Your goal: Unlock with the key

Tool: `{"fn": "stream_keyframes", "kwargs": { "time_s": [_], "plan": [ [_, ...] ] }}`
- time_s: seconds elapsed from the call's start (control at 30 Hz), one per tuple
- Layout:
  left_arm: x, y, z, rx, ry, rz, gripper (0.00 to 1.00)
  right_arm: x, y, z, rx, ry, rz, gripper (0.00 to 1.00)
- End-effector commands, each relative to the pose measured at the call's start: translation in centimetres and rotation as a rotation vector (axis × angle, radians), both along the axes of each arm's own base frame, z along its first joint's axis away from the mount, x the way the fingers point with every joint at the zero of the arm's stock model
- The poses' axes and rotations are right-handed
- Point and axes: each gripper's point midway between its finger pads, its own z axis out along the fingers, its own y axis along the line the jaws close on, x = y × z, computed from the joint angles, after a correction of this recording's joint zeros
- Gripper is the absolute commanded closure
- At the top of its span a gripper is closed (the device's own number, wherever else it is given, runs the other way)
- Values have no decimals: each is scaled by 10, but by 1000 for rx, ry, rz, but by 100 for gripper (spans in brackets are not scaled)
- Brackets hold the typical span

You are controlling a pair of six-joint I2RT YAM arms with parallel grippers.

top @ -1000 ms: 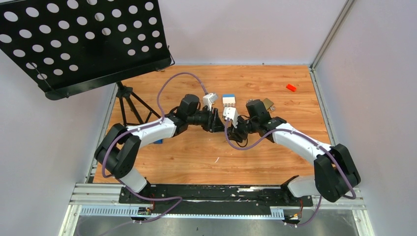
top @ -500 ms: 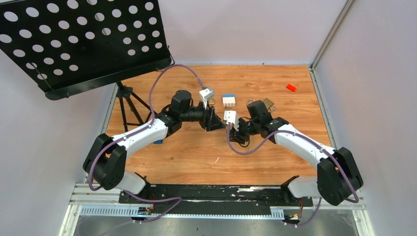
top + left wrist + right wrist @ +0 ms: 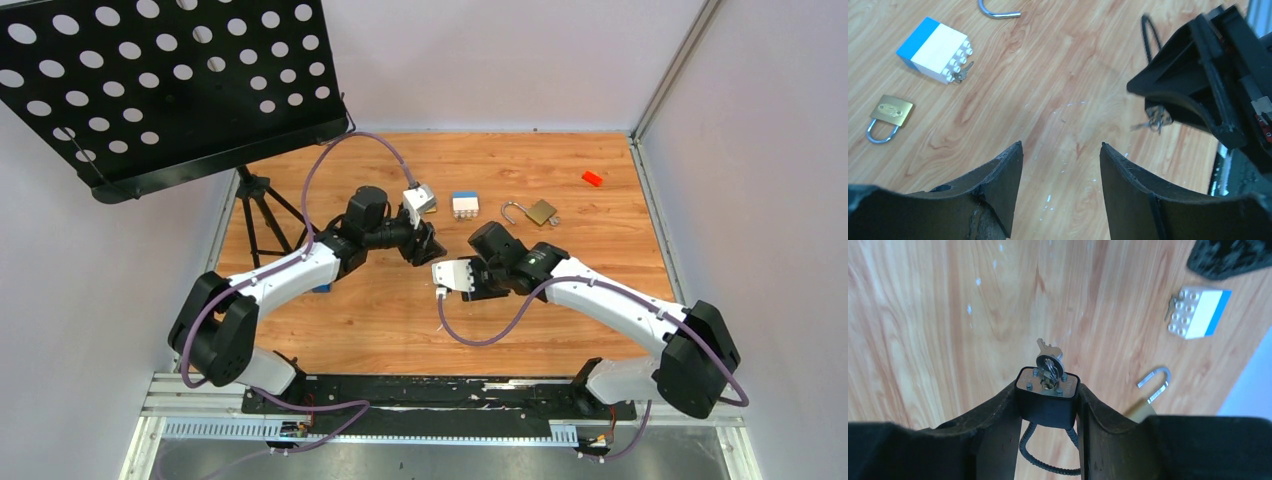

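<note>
My right gripper (image 3: 1048, 386) is shut on the blocky black body of a cable lock (image 3: 1048, 405), whose black cable loops back between the fingers. The key (image 3: 1049, 361), small and grey on a ring, sticks in the keyhole on the lock's metal face. The left wrist view shows the same key (image 3: 1154, 120) hanging from the right gripper at the far right. My left gripper (image 3: 1061, 145) is open over bare wood with nothing between its fingers. From above, the left gripper (image 3: 430, 248) sits just up and left of the right gripper (image 3: 470, 285).
A white and blue toy block (image 3: 935, 50) lies on the wooden table with another tiny key (image 3: 962, 75) beside it. A small brass padlock (image 3: 890, 112) is near it. A larger brass padlock (image 3: 540, 212) lies with its shackle open. A black perforated stand (image 3: 170, 90) stands on a tripod at the far left, and a red piece (image 3: 592, 178) lies at the far right.
The two grippers were together at mid table and are now apart. The left gripper opened and shifted slightly toward the far side. The right gripper swung toward the near side with the lock, uncovering the larger padlock.
</note>
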Motion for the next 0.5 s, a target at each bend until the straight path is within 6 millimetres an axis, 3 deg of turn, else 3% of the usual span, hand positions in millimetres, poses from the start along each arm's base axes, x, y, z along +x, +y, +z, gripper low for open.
{"fn": "stream_keyframes", "kwargs": {
  "time_s": [0.0,0.17,0.47],
  "plan": [
    [12,5,-6,51,-109,-4,35,19,-37,15,-305,-170,-10,100],
    [5,-4,-20,44,-129,-108,35,26,-44,22,-399,-273,-1,100],
    [-23,-32,-23,-69,-103,-391,35,-8,-24,53,-254,-119,127,100]
  ]
}}
